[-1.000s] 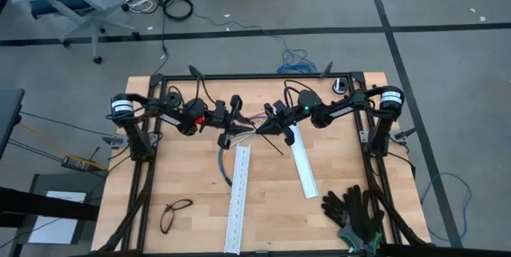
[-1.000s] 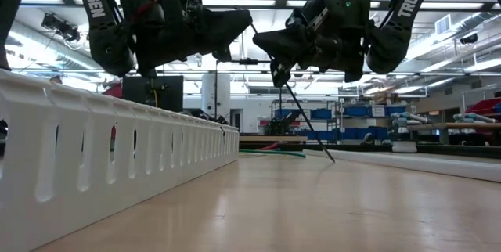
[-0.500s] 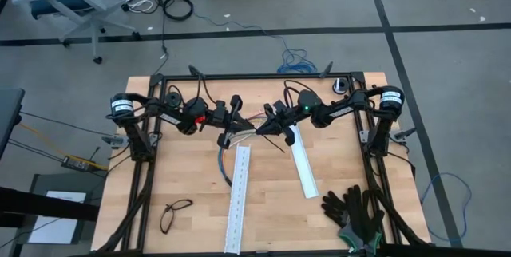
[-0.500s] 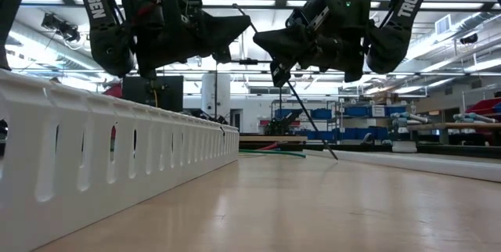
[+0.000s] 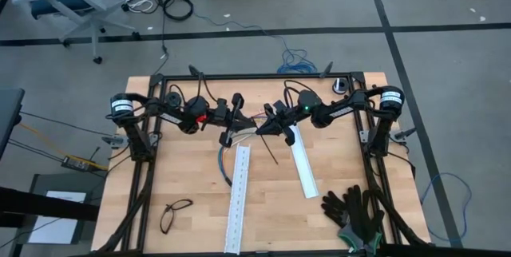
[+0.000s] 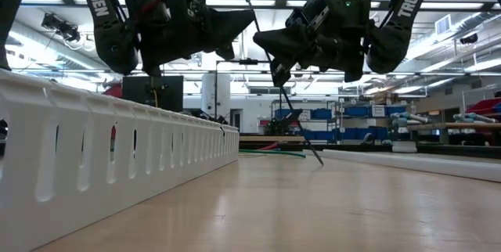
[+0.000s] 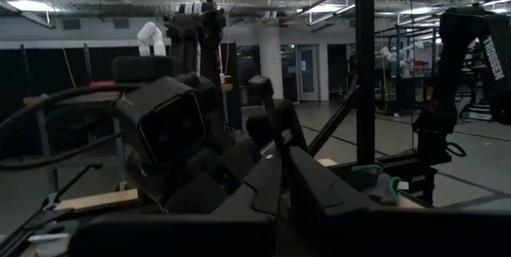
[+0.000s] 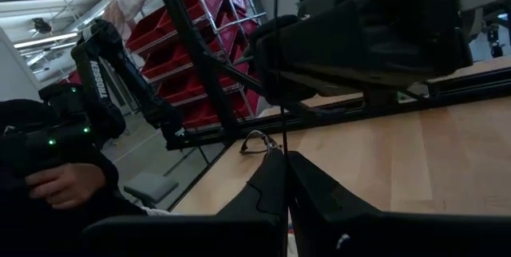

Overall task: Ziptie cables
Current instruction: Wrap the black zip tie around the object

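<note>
Black zip tie (image 5: pixel 272 152), thin strip, hangs from the right gripper (image 5: pixel 266 127), whose fingers are pressed together on its upper end; in low view the strip slants down from that gripper (image 6: pixel 274 70) w/ its tip near the tabletop. Left gripper (image 5: pixel 238 123) faces it tip to tip at table centre, both raised above the wood, jaws pinched closed too; the top end of the strip shows by its tip in low view, but can't tell whether it has hold of it. The cables (image 5: pixel 226 164) lie on the table below the left gripper: blue-sheathed end curving beside the top of the longer white rail (image 5: pixel 237 199), w/ a few thin wires reaching up betw. the two grippers. Second, shorter white rail (image 5: pixel 302 164) sits angled under the right arm. Further out: glasses (image 5: pixel 175 211) near the front left, black gloves (image 5: pixel 355 211) at front right, wooden table (image 5: pixel 192 177).
</note>
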Controlling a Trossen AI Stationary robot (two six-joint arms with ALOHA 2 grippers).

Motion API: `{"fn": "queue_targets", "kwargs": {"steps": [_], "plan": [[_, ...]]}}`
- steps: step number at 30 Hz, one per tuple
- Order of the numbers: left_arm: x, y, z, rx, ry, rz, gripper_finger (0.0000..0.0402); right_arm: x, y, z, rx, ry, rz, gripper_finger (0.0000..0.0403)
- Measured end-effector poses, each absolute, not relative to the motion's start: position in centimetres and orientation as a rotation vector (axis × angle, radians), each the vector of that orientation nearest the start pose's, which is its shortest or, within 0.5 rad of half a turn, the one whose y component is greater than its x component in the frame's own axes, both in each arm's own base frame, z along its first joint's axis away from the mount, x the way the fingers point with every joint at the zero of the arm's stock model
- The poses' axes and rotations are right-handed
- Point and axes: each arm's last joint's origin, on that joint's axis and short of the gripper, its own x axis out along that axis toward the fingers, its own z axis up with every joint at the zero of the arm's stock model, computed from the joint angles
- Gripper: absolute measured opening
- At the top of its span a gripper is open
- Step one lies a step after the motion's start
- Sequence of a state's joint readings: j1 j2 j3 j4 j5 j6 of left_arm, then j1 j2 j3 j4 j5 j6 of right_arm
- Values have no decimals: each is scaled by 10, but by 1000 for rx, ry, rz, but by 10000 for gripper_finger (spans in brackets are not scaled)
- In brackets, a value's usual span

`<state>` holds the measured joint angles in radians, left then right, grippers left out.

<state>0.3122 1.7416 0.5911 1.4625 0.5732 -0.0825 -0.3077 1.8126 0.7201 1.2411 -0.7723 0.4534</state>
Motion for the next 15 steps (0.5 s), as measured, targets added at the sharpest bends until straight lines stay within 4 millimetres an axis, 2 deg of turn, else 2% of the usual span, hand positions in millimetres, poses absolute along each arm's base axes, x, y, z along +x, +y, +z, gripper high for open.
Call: {"fn": "queue_targets", "kwargs": {"steps": [15], "plan": [[299,79,190,-5,-227,-317,93,327,-82,183,365,-19,494,0]]}}
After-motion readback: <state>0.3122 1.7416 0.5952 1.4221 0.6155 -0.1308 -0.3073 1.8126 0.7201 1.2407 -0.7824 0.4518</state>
